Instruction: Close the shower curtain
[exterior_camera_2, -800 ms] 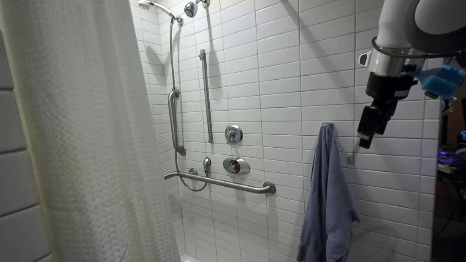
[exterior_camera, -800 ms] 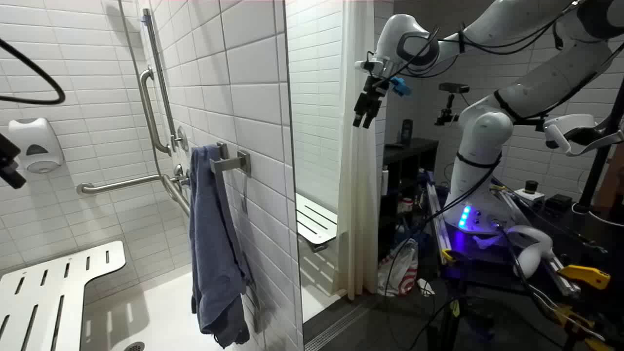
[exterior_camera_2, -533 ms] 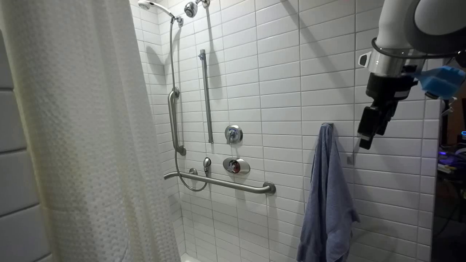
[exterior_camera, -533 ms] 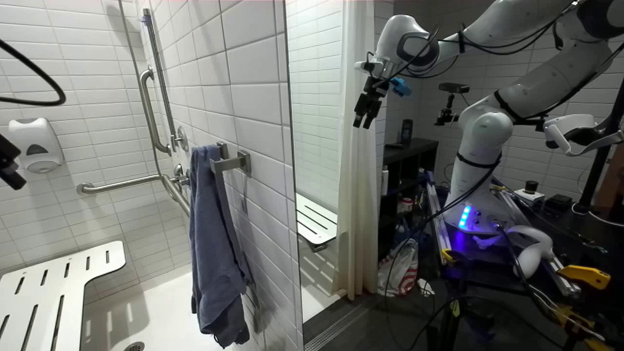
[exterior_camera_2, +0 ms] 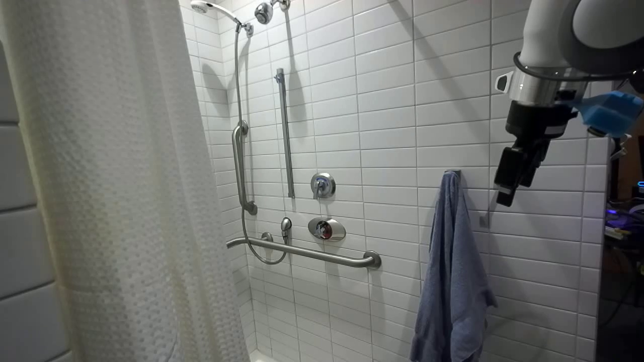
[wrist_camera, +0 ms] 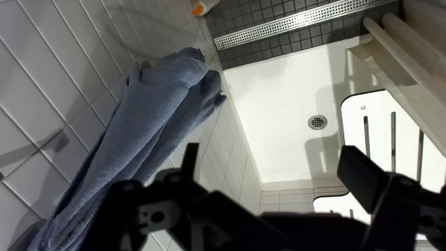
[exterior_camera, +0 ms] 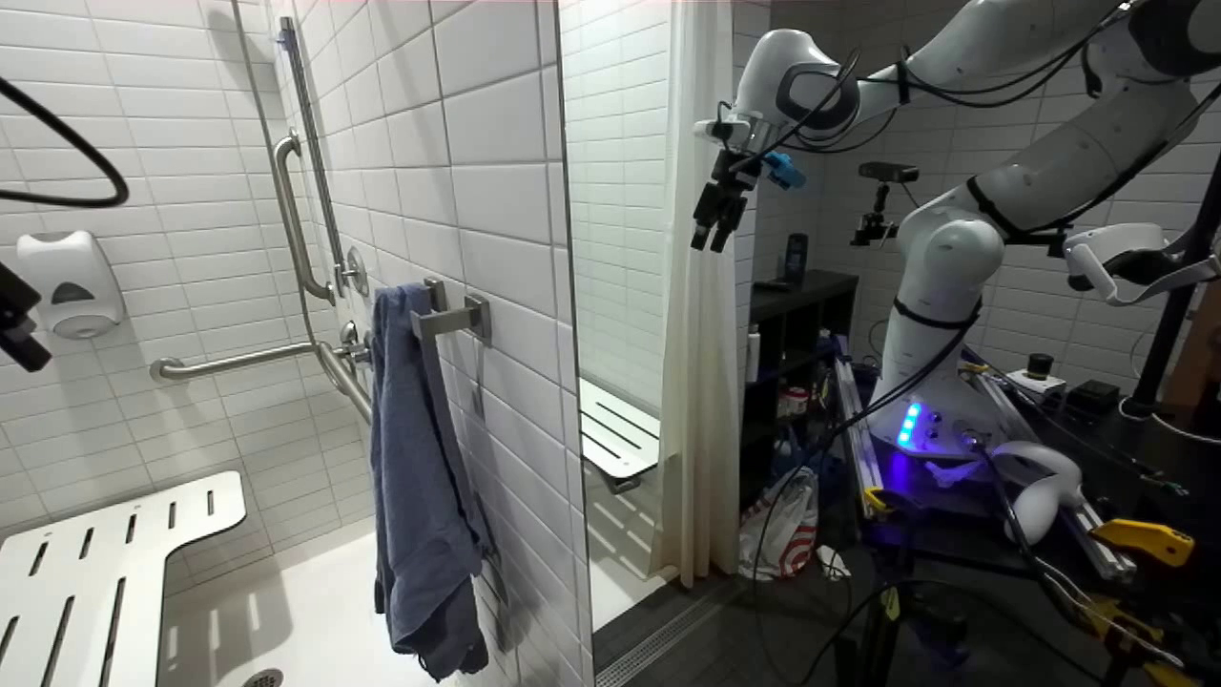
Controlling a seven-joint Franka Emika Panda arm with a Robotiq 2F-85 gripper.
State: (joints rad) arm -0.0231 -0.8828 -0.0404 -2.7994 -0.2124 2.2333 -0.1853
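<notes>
The cream-white shower curtain (exterior_camera_2: pixel 121 191) hangs in soft vertical folds at the left of an exterior view. It also hangs behind the gripper in an exterior view (exterior_camera: pixel 704 410), whose right half looks like a mirror. Its folds show at the right edge of the wrist view (wrist_camera: pixel 411 52). My gripper (exterior_camera_2: pixel 514 187) points down in front of the tiled wall, far from the curtain in that view. The gripper also shows in the other picture (exterior_camera: pixel 710 239). In the wrist view the gripper (wrist_camera: pixel 270 167) has its fingers wide apart, with nothing between them.
A blue-grey towel (wrist_camera: pixel 153 101) hangs on the tiled wall beside the gripper. A white slotted bench (wrist_camera: pixel 379 122) stands over the shower floor. A metal grab bar (exterior_camera_2: pixel 322 257) runs along the wall. A floor grate (wrist_camera: pixel 299 24) lies at the shower edge.
</notes>
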